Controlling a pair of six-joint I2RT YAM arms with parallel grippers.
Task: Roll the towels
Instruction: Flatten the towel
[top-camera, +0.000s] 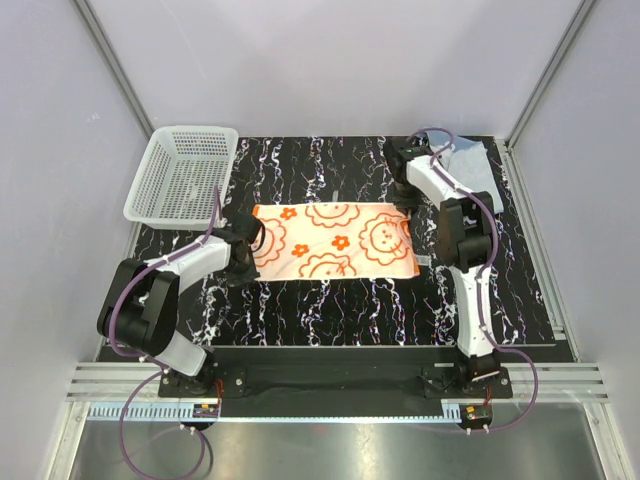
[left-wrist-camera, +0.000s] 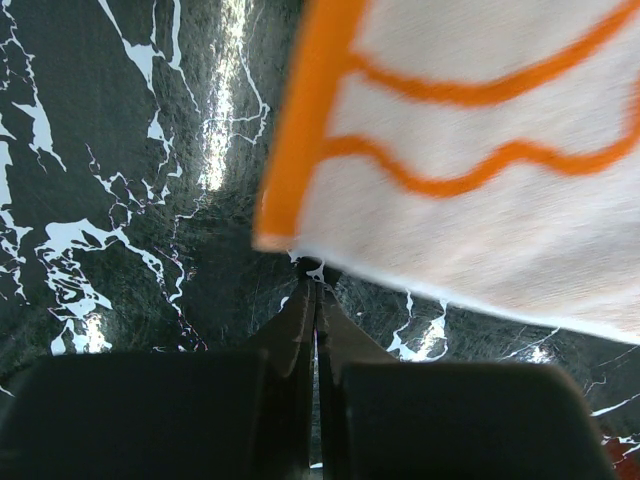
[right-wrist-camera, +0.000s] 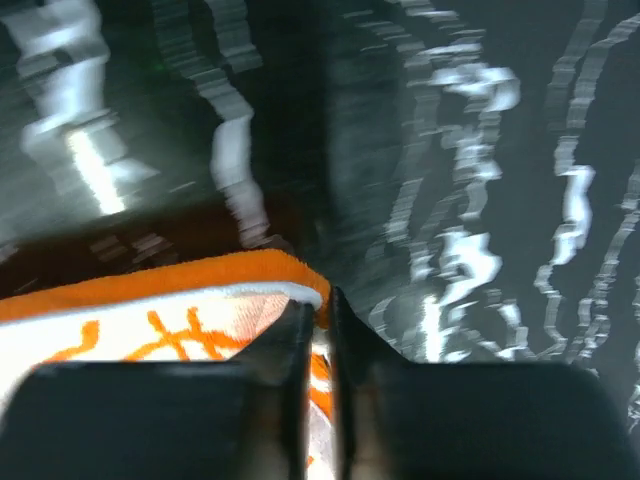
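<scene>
The white towel (top-camera: 335, 240) with orange cartoon prints lies spread flat in the middle of the black marbled table (top-camera: 330, 305). My left gripper (top-camera: 254, 241) sits at its left edge. In the left wrist view it (left-wrist-camera: 316, 272) is shut, its tips reaching just under the white towel's (left-wrist-camera: 470, 150) border with no cloth between them. My right gripper (top-camera: 405, 202) is at the far right corner. In the right wrist view it (right-wrist-camera: 322, 300) is shut on the corner of the white towel (right-wrist-camera: 150, 320), with cloth between the fingers. The light blue towel (top-camera: 470, 165) lies crumpled at the back right.
A white mesh basket (top-camera: 143, 190) stands at the back left corner of the table. Metal frame posts and grey walls close in the sides and back. The right arm's elbow (top-camera: 462, 235) hangs over the table's right side.
</scene>
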